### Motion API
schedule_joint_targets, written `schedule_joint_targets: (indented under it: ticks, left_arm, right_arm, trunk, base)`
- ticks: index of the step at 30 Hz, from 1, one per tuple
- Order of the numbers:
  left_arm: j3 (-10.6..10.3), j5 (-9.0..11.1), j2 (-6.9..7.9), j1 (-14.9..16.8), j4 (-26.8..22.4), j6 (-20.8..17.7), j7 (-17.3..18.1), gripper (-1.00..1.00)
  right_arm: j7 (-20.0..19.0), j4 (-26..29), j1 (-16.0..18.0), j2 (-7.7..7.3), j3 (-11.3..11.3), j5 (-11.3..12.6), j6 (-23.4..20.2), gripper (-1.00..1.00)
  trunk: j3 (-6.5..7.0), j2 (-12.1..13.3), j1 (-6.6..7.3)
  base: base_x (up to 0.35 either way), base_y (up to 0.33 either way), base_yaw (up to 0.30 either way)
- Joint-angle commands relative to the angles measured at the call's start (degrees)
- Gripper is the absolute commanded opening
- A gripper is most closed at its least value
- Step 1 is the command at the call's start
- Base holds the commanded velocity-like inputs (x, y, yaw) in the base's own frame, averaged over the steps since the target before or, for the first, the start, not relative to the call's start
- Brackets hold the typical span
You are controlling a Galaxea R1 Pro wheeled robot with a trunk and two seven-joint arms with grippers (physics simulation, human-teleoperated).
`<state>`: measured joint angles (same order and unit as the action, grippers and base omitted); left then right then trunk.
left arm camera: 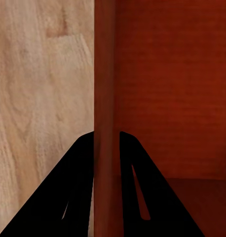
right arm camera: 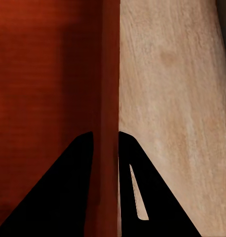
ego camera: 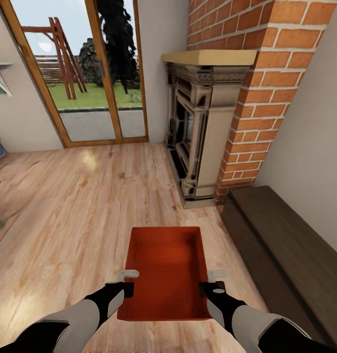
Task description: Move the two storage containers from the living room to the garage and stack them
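— While both arms reach forward, where is the orange-red storage container?

— Held above living-room planks; left gripper and right gripper each pinch a side wall, keeping it level for carrying.

Wood-plank floor carries fireplace w/ brick chimney at back, dark bench along right wall, just beside chimney.
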<state>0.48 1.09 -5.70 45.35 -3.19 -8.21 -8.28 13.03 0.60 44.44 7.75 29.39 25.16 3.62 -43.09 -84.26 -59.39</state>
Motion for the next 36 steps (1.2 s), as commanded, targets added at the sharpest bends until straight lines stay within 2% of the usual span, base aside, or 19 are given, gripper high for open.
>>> schedule_joint_targets:
  ticks: [1, 36]
  left_arm:
    - [-1.0, -0.4, 0.42, 0.0, -0.1, -0.4, -0.6, -1.0]
    - [-1.0, -0.4, 0.42, 0.0, -0.1, -0.4, -0.5, -1.0]
  right_arm:
    - [0.2, 0.0, 0.0, -0.28, 0.1, 0.6, 0.3, -1.0]
    - [0.3, 0.0, 0.0, -0.28, 0.1, 0.6, 0.3, -1.0]
  trunk:
    - [-0.04, 0.0, 0.01]
    - [-0.04, 0.0, 0.01]
  base:
    - [0.0, 0.0, 0.291]
    - [0.0, 0.0, 0.291]
